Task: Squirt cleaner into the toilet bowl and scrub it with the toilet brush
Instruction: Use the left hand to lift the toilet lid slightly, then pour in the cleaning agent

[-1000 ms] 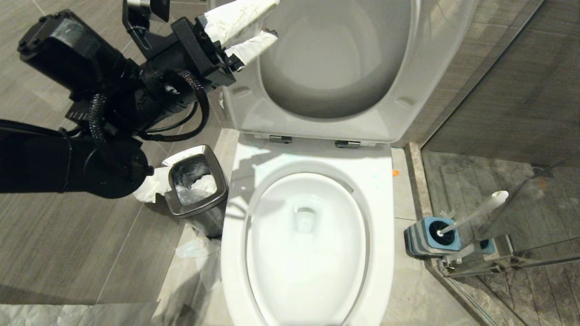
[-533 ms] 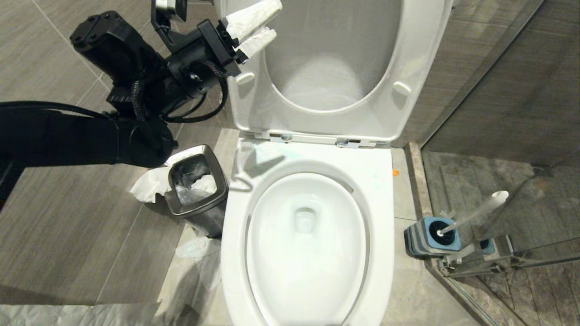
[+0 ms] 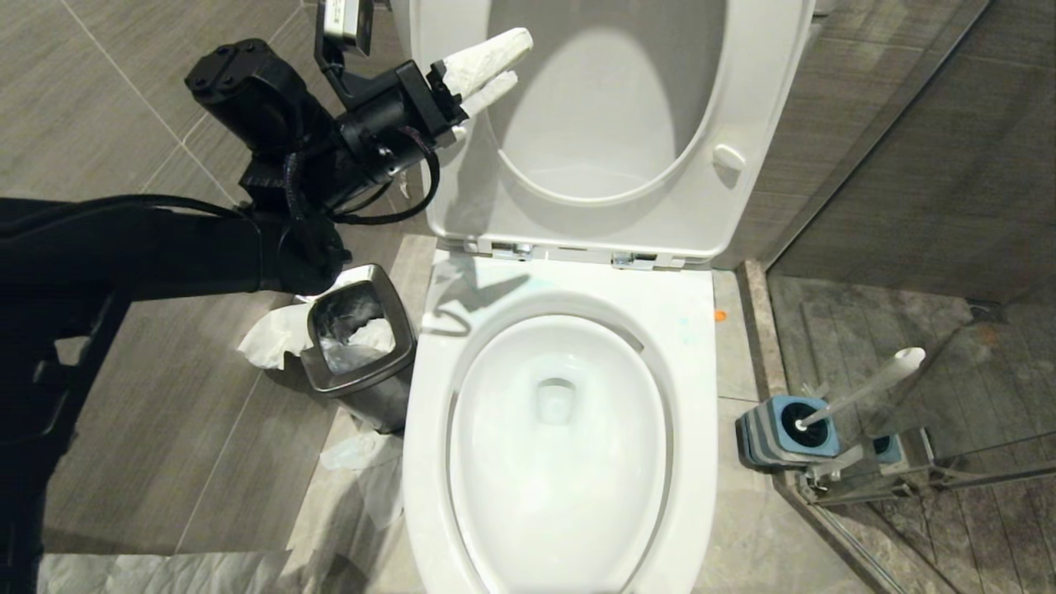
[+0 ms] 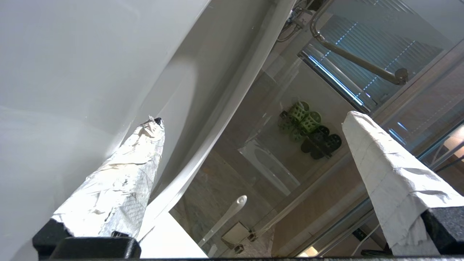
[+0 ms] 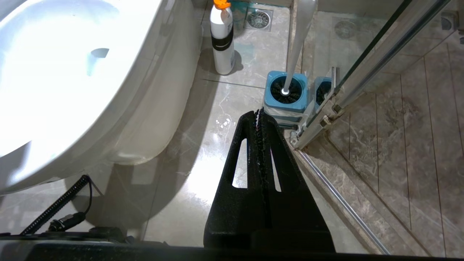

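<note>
Looking down from the head camera, I see the toilet bowl (image 3: 558, 462) nearest to me, its rim bare and white, with water of a faint teal tint around the drain. To its right on the floor stands the blue-topped holder (image 3: 788, 431), close to the glass shower door (image 3: 932, 396), and the toilet brush (image 3: 866, 388) sits in it with its white handle leaning away to the right. My right gripper (image 5: 260, 113) hangs low beside the bowl, its black fingers pressed together with nothing between them, pointing toward that holder. A white bottle (image 5: 222, 40) with an orange cap stands further back on the floor. Left of the bowl is the steel waste bin (image 3: 356, 346). Farthest, my left gripper (image 3: 493, 66) is up at the raised seat (image 3: 577, 214), its white-wrapped fingers (image 4: 119, 188) spread wide and holding nothing.
</note>
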